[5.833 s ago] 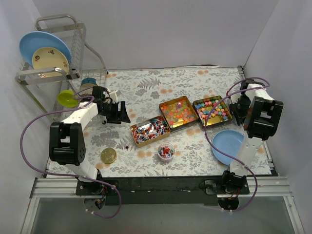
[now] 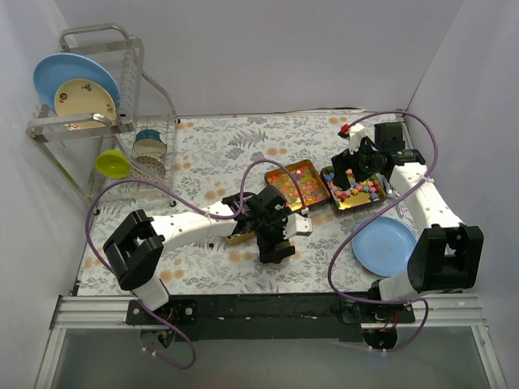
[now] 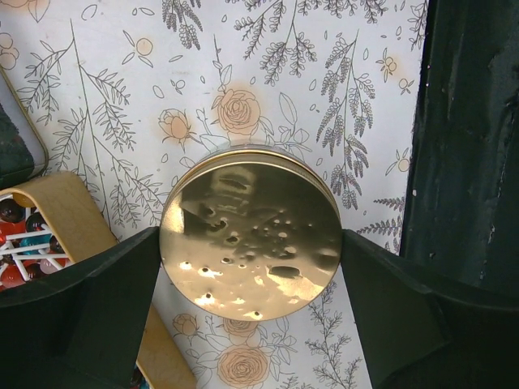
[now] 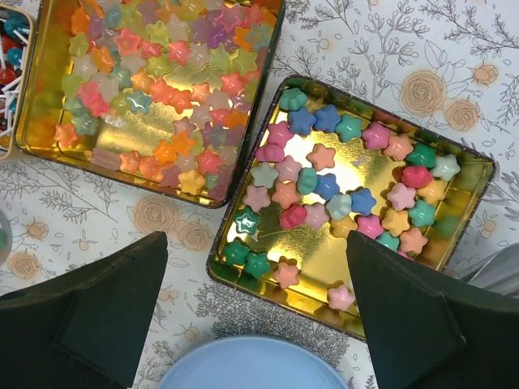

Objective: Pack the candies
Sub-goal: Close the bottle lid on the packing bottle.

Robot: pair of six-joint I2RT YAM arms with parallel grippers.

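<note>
A round gold lid sits between the fingers of my left gripper, which touch its two sides. A pale rim shows under its far edge. In the top view the left gripper hangs low at the table's middle front and hides what is beneath it. Red and blue lollipops lie in a tin beside it. My right gripper is open above the left part of the tin of pastel star candies. The tin of glossy gummies lies to its left. Both tins stand mid-table.
A blue plate lies at the front right, in front of the star tin. A dish rack with plates, a green bowl and a small round container stand at the back left. The black front edge is near the lid.
The lid has left its spot on the table's front left and is now between the left fingers at the centre. The right arm has swung in from the right edge over the star tin.
</note>
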